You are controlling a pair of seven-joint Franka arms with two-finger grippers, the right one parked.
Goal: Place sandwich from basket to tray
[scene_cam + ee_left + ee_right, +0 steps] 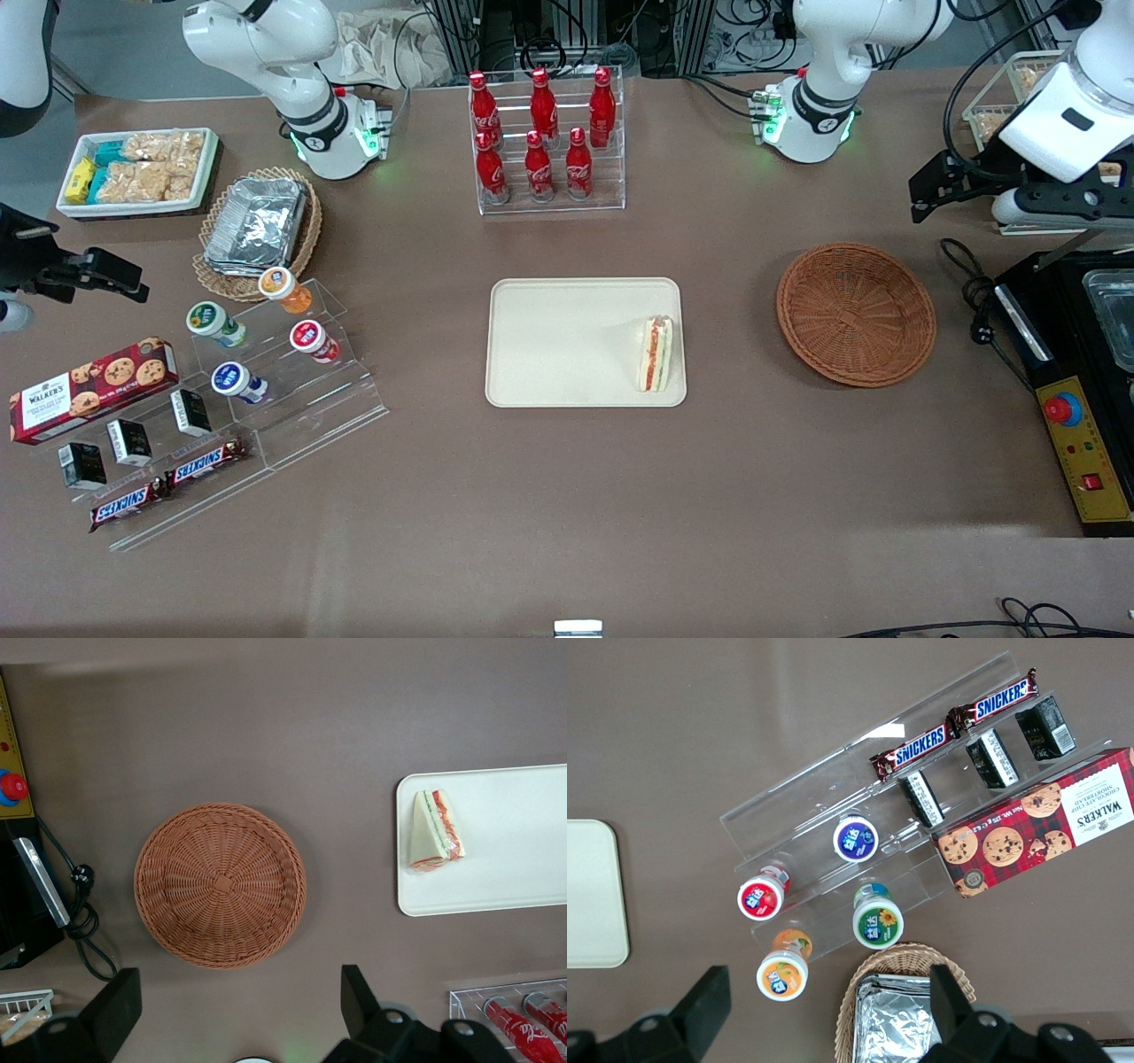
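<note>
The sandwich (656, 354) (436, 831) stands on its edge on the cream tray (567, 341) (505, 877), by the tray's end nearest the basket, with its red and green filling stripe showing. The round reddish-brown basket (856, 314) (220, 884) sits beside the tray, toward the working arm's end, with nothing in it. My left gripper (926, 190) (235, 1005) hangs open and high above the table, a little farther from the front camera than the basket. Nothing is between its black fingers (354, 997).
A black machine with a red button (1076, 425) and its cable (970, 292) lie beside the basket. A rack of red bottles (545, 142) stands farther back than the tray. Snack steps (266, 354), a foil-filled tan basket (257, 221) and a white bin (137, 168) lie toward the parked arm's end.
</note>
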